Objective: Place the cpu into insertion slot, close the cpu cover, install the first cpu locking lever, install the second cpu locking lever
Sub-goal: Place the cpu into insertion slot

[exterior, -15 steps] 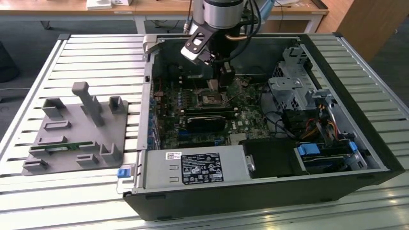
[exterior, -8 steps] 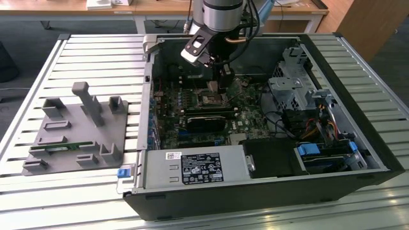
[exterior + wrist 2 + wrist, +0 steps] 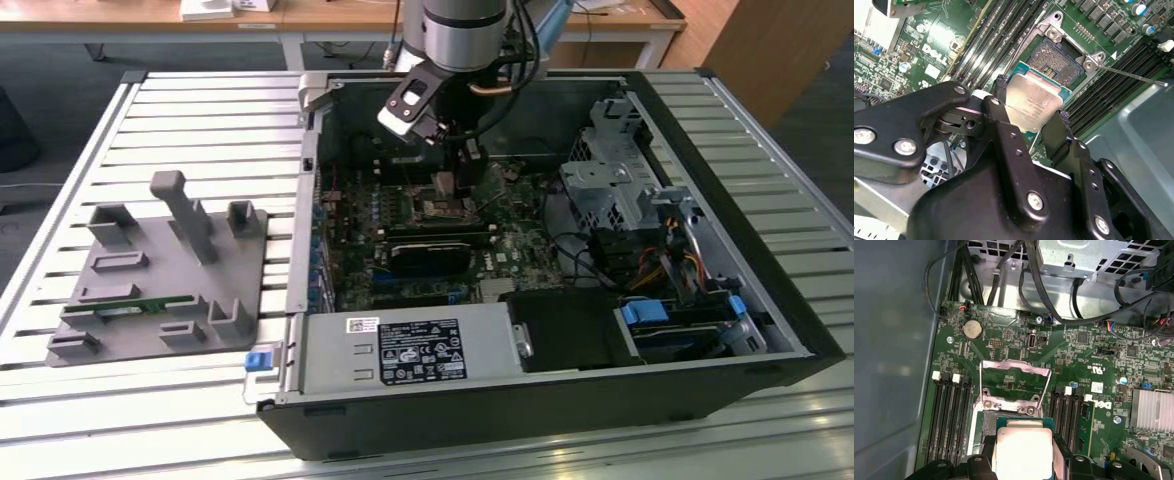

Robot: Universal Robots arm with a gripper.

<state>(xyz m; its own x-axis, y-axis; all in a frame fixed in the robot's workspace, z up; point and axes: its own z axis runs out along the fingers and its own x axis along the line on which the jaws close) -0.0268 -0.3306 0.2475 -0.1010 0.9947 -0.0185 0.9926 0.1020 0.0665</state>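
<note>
My gripper (image 3: 1032, 102) is shut on the cpu (image 3: 1035, 97), a flat square chip with a dull silver top and a green edge. It hangs tilted just above and to one side of the insertion slot (image 3: 1058, 59), whose dark pin field lies bare. In the first wrist view the cpu (image 3: 1023, 450) sits between the black fingers (image 3: 1075, 462), in front of the cpu cover (image 3: 1014, 367), which stands swung open. A thin locking lever (image 3: 1134, 75) sticks out sideways. In the exterior view the gripper (image 3: 458, 172) reaches down into the case over the insertion slot (image 3: 441, 208).
Long black memory slots (image 3: 951, 415) flank the socket on both sides. A black card (image 3: 434, 250) lies nearer the case front, a drive cage (image 3: 621, 190) and cables at the exterior view's right. A grey fixture plate (image 3: 160, 270) lies on the slatted table outside the case.
</note>
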